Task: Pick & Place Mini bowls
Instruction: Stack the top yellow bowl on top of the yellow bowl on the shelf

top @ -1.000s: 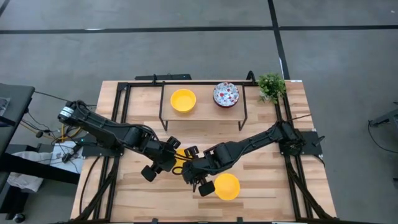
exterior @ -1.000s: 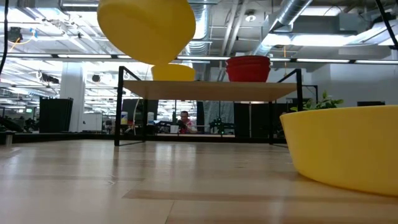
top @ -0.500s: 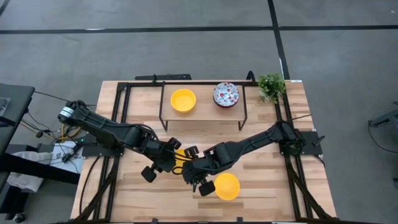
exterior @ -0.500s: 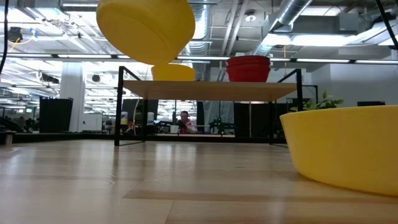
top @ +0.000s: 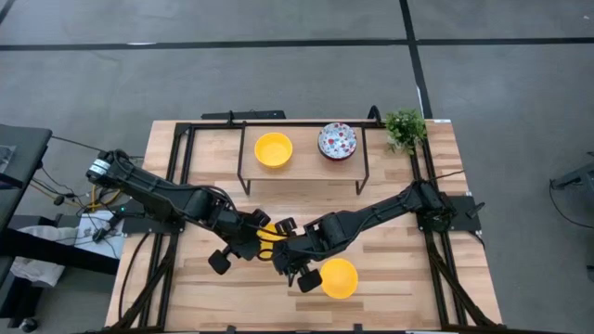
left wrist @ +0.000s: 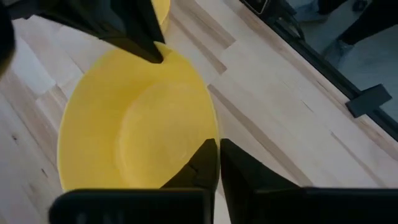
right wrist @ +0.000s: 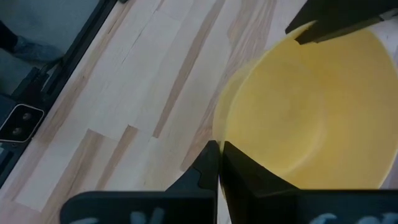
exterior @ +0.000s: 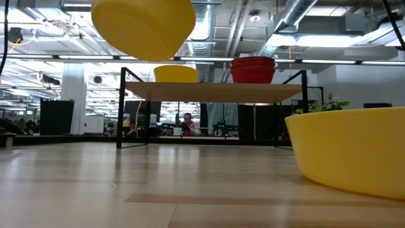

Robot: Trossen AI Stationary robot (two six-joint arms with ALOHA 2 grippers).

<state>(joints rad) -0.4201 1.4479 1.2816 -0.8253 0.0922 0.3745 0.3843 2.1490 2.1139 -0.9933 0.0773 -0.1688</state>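
A plain yellow mini bowl point(exterior: 142, 25) hangs in the air over the table's middle, mouth up and a little tilted. Both grippers are shut on it from opposite sides: my left gripper point(left wrist: 217, 155) on the rim toward the table's left, my right gripper point(right wrist: 219, 155) on the rim toward the right. In the high view the two arms hide most of this bowl point(top: 268, 232). A second yellow bowl point(top: 339, 276) rests on its base near the front edge. On the shelf point(top: 302, 165) stand another yellow bowl point(top: 273, 149) and a speckled white bowl point(top: 337, 141). My left gripper pinches the bowl's rim point(left wrist: 210, 134), with one finger point(left wrist: 196, 171) inside the bowl and the other outside its wall. The fingers slant down from the table's left. The bowl is lifted clear of the table. My right gripper pinches the opposite rim point(right wrist: 217, 134), one finger point(right wrist: 252, 177) inside and one outside. It slants down from the table's right. The bowl hangs between the two grippers.
A small green plant point(top: 405, 128) stands at the table's far right corner beside the black-framed shelf. Black rails run along both table sides. Bare wood lies at the front left point(top: 186, 297). A person sits far off in the room point(exterior: 187, 123).
My left gripper has shut on the rim of the bowl that my right gripper keeps aloft. In the low view the bowl has shifted slightly to the picture's left and tipped a little. Both arms have stayed where they were.
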